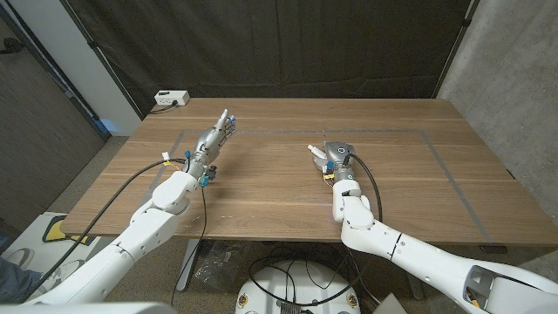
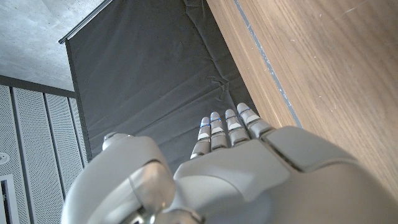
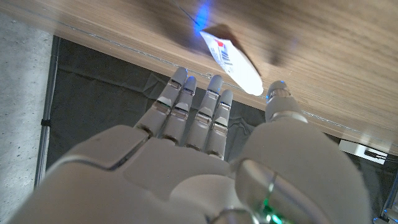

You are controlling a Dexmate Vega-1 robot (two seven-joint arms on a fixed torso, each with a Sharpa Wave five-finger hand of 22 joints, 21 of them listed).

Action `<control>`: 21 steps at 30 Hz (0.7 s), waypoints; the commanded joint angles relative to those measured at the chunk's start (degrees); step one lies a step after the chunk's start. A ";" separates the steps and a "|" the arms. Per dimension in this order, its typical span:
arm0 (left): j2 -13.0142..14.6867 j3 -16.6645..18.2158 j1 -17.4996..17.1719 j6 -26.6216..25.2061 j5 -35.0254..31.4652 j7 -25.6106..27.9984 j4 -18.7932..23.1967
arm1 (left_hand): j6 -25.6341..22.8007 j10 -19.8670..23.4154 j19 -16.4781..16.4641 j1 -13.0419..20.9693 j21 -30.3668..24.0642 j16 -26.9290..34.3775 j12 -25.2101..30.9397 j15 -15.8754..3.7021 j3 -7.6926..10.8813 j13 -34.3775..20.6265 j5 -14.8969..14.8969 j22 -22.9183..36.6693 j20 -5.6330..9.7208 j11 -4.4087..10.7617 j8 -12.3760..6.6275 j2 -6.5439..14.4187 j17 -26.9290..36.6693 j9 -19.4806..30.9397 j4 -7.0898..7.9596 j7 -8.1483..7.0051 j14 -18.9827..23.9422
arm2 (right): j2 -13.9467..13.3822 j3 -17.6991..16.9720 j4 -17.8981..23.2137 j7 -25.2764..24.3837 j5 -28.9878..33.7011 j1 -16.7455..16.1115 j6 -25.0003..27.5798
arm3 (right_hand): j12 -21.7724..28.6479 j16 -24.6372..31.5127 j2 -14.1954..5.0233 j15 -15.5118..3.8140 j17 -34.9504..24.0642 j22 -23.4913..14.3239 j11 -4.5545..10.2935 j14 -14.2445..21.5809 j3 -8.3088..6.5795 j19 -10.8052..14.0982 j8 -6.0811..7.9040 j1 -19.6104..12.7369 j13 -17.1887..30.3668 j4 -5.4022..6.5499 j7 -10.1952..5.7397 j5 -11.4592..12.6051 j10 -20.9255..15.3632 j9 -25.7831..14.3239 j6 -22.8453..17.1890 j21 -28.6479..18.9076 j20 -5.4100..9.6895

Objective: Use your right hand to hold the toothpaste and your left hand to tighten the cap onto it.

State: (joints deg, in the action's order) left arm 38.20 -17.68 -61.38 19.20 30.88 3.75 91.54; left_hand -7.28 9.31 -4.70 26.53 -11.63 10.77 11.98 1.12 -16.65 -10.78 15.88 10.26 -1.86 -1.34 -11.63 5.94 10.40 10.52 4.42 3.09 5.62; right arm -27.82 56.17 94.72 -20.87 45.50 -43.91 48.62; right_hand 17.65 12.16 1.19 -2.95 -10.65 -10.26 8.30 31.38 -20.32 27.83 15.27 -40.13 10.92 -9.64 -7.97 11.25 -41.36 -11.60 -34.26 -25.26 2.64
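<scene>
1. In the head view the right hand sits just right of the frame's centre. In the right wrist view its fingers are partly bent and close together, with the thumb set a little apart; they hold nothing.
2. The toothpaste lies on the table just past those fingertips, in the upper middle of the right wrist picture. Whether a fingertip touches it cannot be told.
3. In that picture the tube's long axis runs on a slant from upper left to lower right, crossing the line of the fingers. In the head view a small white end of it shows at the left edge of the hand. Which end bears the cap is not clear, and no cap can be made out.
4. The left hand is in the upper left of the head view, well apart from the tube. Its fingers are straight and side by side, raised off the wood, gripping nothing.
5. The right hand is much the nearer. By my judgement it must close round the tube before the left hand comes across.
</scene>
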 commanded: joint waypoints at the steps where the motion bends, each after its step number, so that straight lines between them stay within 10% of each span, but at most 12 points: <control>1: 0.27 0.28 -0.40 -0.15 0.46 -0.29 0.28 | -0.36 0.47 0.05 0.22 -0.05 0.18 0.12 0.12 -0.03 -0.23 -0.13 0.16 -0.45 0.24 -0.02 0.28 0.19 0.22 0.23 -0.18 0.54 | 1.38 0.91 -3.29 -1.39 -1.65 1.64 0.45 | 0.62 0.13 0.04 -0.65 -0.20 -0.35 0.39 1.34 -0.27 0.74 0.59 -1.04 0.13 0.37 -0.45 0.40 -1.72 -0.17 -1.48 -0.30 0.05; 21: -0.68 -0.09 0.48 0.84 1.29 -1.63 -1.61 | -0.76 0.93 0.08 0.28 -0.07 0.32 0.18 -0.01 0.02 -0.25 -0.27 0.17 -0.96 0.29 -0.07 0.58 0.19 0.23 0.35 -0.38 1.13 | 1.48 3.54 -5.46 0.80 -3.47 4.14 1.89 | 1.74 0.40 -1.01 -2.47 -0.31 -0.48 0.80 6.02 -1.18 4.27 2.23 -2.92 -0.02 0.69 -0.76 0.42 -7.66 0.00 -7.18 -1.42 0.99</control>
State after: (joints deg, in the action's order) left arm 38.09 -17.55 -61.26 19.42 31.55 2.80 91.00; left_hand -7.59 9.75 -4.70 27.04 -11.63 10.78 11.98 1.13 -16.65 -10.78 15.67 10.25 -2.48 -1.13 -11.63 6.44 10.40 10.52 4.42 2.78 6.24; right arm -26.70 58.51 90.69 -20.92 43.15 -41.01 49.93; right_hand 19.09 12.16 0.41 -3.45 -10.81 -10.55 8.81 36.37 -20.80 31.19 17.09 -41.95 10.94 -8.97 -8.61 11.47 -47.99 -11.46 -40.55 -26.13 2.98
